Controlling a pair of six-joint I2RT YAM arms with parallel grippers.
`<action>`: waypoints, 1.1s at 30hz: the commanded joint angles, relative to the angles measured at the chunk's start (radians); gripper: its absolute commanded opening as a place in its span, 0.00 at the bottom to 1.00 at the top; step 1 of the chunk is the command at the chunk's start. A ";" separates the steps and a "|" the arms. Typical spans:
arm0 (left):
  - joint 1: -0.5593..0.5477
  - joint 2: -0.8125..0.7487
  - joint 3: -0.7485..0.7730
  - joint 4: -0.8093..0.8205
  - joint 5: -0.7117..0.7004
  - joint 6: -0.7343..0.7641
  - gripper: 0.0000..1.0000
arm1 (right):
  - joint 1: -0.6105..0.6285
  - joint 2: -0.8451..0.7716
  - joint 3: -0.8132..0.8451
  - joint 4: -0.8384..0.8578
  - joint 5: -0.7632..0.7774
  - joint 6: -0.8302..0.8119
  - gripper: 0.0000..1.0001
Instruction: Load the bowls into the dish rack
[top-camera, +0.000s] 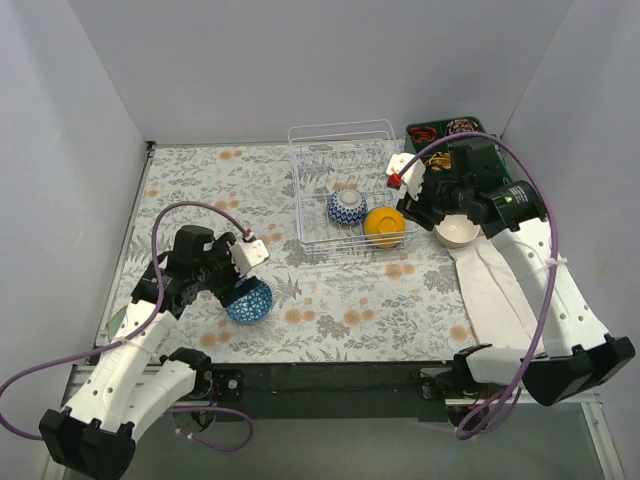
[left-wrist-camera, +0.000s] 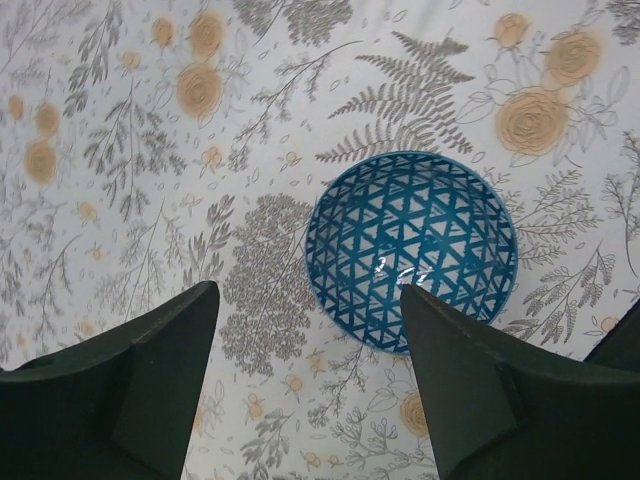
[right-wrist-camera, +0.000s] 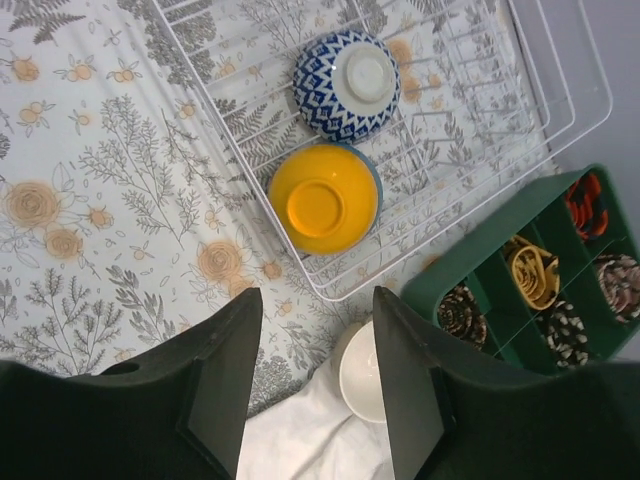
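Two bowls are in the dish rack (top-camera: 312, 160), which sits in the upper middle of the overhead frame, square to the table edges; I can't call which of its sides is the longer. Both bowls are turned mouth down, foot rings facing up. The blue-and-white patterned bowl (right-wrist-camera: 346, 83) sits mid-rack. Just beside it, nearer the rack's front right corner, is the orange-yellow bowl (right-wrist-camera: 324, 198).

Over on the right, the right gripper (right-wrist-camera: 318, 298) hangs with its claw spread and nothing between the fingers. In its wrist view the cream bowl (right-wrist-camera: 362, 378) shows low in the frame, framed by the two fingers, mouth up. It rests outside the rack, just off that front right corner, at the edge of a white cloth (right-wrist-camera: 300, 440). The dark green compartmented tray (right-wrist-camera: 470, 236) fills the right edge of that picture, with small items in its cells.

Now the lower left of the overhead frame: the left gripper (left-wrist-camera: 308, 295) hovers above the flowered tablecloth (left-wrist-camera: 120, 120), claw spread wide and gripping nothing. The blue triangle-patterned bowl (left-wrist-camera: 410, 248) lies on the cloth ahead of it, well apart from the rack. In the wrist view it sits right of centre, its lower rim tucked behind the right-hand fingertip. It looks mouth up, with a glint at its centre, though I can't be sure.
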 joint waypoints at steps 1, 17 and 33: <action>0.017 0.034 0.014 0.036 -0.207 -0.194 0.75 | 0.108 -0.017 0.104 -0.093 0.037 -0.049 0.57; 0.525 0.387 0.335 0.048 -0.118 -0.879 0.93 | 0.747 0.298 0.083 0.118 0.145 -0.038 0.59; 0.703 0.276 0.365 0.025 -0.070 -0.856 0.91 | 0.893 0.720 0.357 0.208 0.056 -0.062 0.56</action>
